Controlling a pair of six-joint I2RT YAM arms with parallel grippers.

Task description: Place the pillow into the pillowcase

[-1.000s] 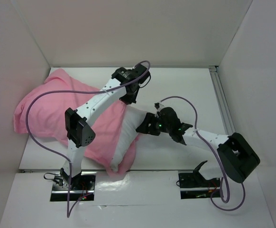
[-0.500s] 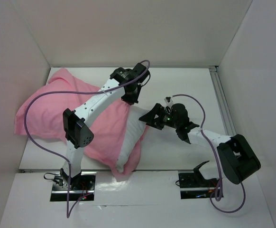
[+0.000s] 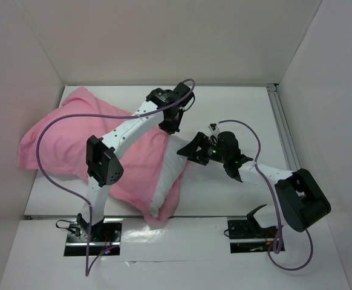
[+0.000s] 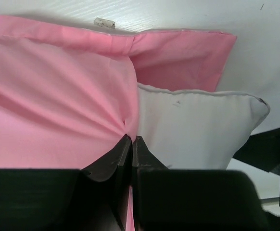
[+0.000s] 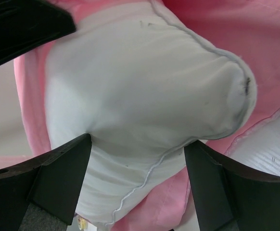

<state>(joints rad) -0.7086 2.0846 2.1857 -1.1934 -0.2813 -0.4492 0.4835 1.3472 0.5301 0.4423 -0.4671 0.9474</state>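
My right gripper point(image 5: 137, 142) gapes wide astride the bare end of the pillow point(image 5: 145, 82), mid-worktop point(image 3: 242, 115). Its long axis runs toward the left edge into the pillowcase point(image 4: 53, 96), whose hem my left gripper point(image 4: 131, 140) pinches, nearly closed.

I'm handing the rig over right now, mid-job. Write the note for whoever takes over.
Left gripper: jaws nearly together, apparently pinching the pillowcase at the hem of its opening.
Right gripper: jaws wide open, straddling the exposed end of the pillow.
Done: much of the pillow appears to be inside the pillowcase; one white end sticks out.
Left to do: get that end fully in, probably by pulling the hem over it.
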